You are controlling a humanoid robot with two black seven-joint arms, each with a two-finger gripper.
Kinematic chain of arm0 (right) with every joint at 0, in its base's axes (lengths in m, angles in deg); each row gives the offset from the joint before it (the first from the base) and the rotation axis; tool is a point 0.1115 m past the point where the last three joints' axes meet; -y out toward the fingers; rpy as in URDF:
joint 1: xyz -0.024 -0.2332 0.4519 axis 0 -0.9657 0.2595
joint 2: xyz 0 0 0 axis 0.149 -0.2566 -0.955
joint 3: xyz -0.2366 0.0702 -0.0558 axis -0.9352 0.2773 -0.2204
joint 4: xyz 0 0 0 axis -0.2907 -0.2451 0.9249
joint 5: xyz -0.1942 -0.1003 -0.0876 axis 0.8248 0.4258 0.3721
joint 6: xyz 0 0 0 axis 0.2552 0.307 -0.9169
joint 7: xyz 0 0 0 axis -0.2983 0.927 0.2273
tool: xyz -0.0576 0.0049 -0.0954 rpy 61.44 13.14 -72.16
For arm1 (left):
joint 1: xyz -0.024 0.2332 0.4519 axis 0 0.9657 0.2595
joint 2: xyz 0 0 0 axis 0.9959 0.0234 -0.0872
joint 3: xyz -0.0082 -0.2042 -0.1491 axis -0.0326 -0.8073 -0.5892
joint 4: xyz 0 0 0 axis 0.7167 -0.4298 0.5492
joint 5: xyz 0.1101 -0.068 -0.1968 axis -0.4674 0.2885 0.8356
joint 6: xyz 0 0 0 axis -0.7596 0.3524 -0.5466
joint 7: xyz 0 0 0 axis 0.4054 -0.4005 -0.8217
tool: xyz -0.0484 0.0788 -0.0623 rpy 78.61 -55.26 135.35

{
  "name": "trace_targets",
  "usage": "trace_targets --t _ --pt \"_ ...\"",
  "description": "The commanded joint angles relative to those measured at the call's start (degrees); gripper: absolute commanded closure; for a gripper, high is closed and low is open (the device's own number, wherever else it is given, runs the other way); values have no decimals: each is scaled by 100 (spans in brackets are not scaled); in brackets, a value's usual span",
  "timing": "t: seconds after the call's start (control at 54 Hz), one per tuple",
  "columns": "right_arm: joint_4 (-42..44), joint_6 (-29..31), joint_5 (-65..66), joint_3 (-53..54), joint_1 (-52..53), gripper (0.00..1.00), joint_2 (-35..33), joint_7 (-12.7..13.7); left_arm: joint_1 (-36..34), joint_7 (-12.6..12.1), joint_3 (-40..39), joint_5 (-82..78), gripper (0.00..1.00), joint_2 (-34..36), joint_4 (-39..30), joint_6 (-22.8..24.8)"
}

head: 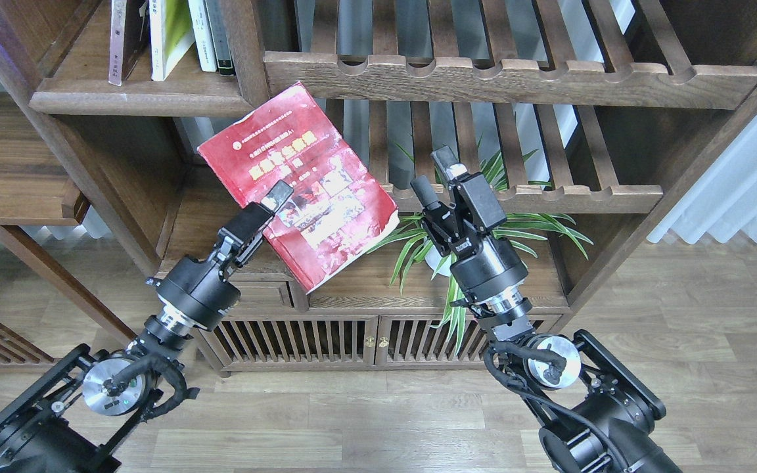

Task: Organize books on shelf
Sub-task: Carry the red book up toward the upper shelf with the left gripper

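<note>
My left gripper is shut on the lower part of a red book with a yellow title and photos. It holds the book tilted in the air in front of the bookcase, the top corner close to the upright post. My right gripper is open, to the right of the book and apart from it. At the upper left is the shelf, a solid dark board. On it stand a maroon book, a yellow-green book and slim white and dark volumes.
Two slatted racks with notched rails fill the right bay. A potted green plant stands just behind my right gripper. Below is a cabinet with slatted doors. A white curtain hangs at the right.
</note>
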Motion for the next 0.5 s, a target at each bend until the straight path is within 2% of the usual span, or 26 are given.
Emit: trace_targets --t 0.0,0.185,0.481 --pt "16 -5 8 49 43 6 -2 -6 -75 -160 -142 -14 100 -9 -9 1" --pt "77 -110 17 49 52 5 -2 3 -162 -441 -467 -14 100 -27 -9 1" --pt "192 -119 43 14 70 4 -2 3 -873 -458 -1398 -23 100 -36 -9 1"
